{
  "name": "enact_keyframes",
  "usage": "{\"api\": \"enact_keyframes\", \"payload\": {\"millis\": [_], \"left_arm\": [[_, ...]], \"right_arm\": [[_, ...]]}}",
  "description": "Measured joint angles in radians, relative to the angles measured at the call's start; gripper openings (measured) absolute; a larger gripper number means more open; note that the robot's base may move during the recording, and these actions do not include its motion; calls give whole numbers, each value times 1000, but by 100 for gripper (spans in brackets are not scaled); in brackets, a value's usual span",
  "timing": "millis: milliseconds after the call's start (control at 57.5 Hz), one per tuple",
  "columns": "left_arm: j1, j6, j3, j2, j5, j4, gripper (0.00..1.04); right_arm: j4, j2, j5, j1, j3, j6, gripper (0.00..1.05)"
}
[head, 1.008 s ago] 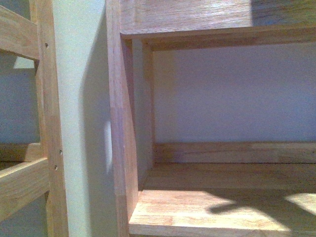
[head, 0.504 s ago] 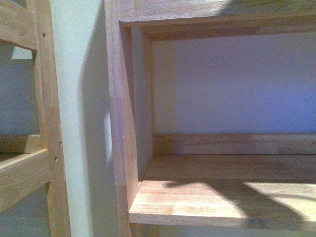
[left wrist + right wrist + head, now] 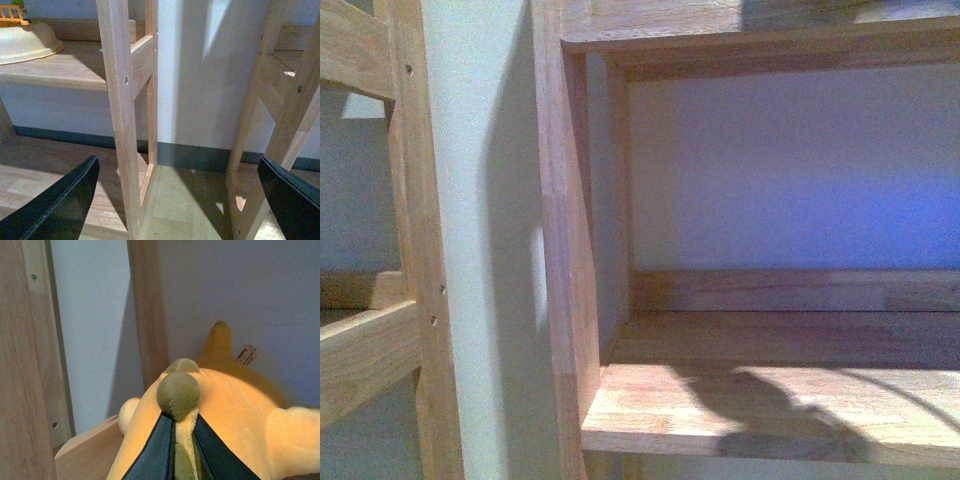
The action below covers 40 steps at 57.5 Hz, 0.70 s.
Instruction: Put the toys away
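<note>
Right gripper [image 3: 182, 452]: dark fingers pinched on a narrow olive-and-cream part of the plush animal [image 3: 235, 410], just below a round olive knob. Toy is orange-yellow with paler rounded limbs; its long axis runs away from the wrist camera toward the pale back wall, ending in a pointed orange tip. A small tan-orange sewn-in tag [image 3: 246, 355] with dark print sits near that tip; print too small to read. The toy is held above a wooden shelf board [image 3: 87, 452], beside a wooden upright [image 3: 150, 315]. Left gripper [image 3: 175, 200]: fingers spread wide, nothing between them, hanging over the wood floor in front of a shelf-frame post [image 3: 120, 120]; a cream bowl [image 3: 25, 42] sits on a shelf in the background. Front view vs. half a second ago: framing nearly unchanged; the shadow on the shelf board [image 3: 770, 405] has shifted left and changed shape. Neither arm shows there.
</note>
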Motion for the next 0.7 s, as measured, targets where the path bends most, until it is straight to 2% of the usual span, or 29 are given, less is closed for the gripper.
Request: {"api": "enact_keyframes", "payload": {"millis": [417,695], "left_arm": [[0,0,0,0,0,0,98],[0,0,0,0,0,0,98]], "right_arm": [[-2,44,40,113,54,-4,6],[5,45,19,91,56,29,6]]}}
